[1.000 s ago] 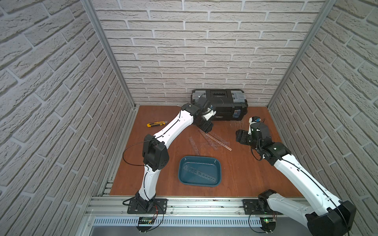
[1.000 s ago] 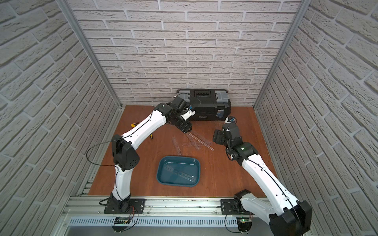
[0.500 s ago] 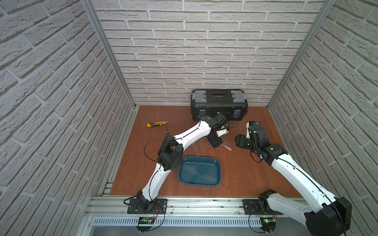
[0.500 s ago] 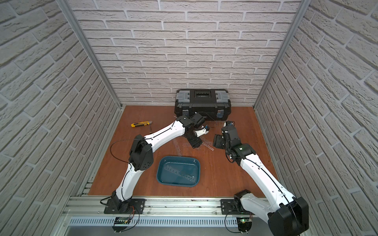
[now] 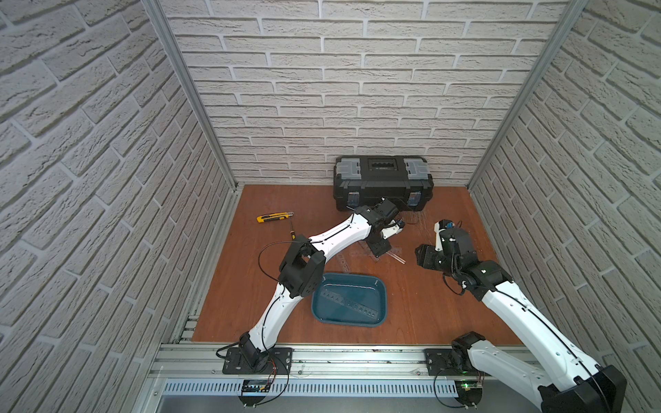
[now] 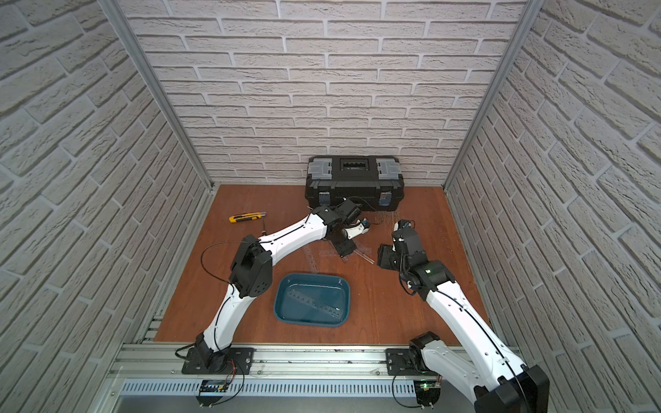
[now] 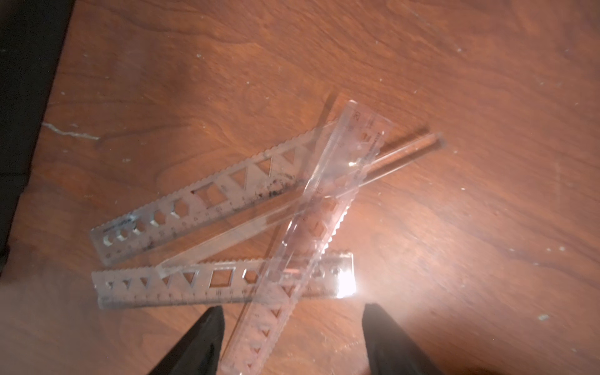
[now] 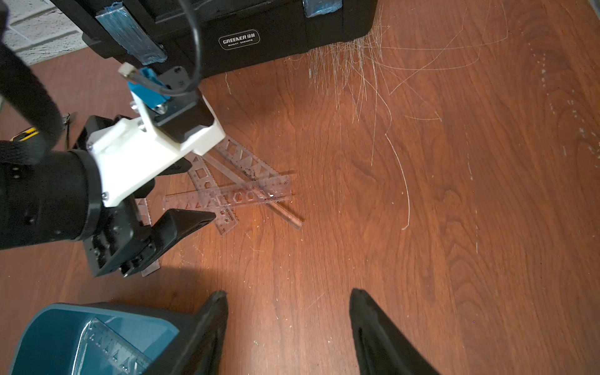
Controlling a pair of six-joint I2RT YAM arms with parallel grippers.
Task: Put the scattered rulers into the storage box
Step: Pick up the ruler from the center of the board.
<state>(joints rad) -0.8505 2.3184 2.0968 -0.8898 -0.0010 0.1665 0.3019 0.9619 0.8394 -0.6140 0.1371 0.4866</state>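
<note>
Scattered rulers (image 5: pixel 396 257) are lying in a crossed heap just behind the storage box (image 5: pixel 385 304) in both top views, with one ruler (image 5: pixel 348 304) already resting inside it. The left gripper (image 5: pixel 379 249) is hanging right over the heap. The right gripper (image 5: pixel 421 257) is waiting behind the box too, beside the heap, probably keeping clear so the arms aren't bumping.

Left wrist view: the jaws are standing wide apart and pinching nothing. One ruler's end is poking between them, so it's looking like a lineup for a grab. The strips are see-through and overlapping, so lifting just one is looking fiddly.

Right wrist view: its jaws are spread too and empty, with the box's corner showing beside one finger.

The brown wood-grain tabletop (image 5: pixel 429 314) is showing scratches and white specks. White brick-pattern walls are closing in the cell, and a black toolbox (image 5: pixel 382 186) is sitting further behind the box against the back wall.
</note>
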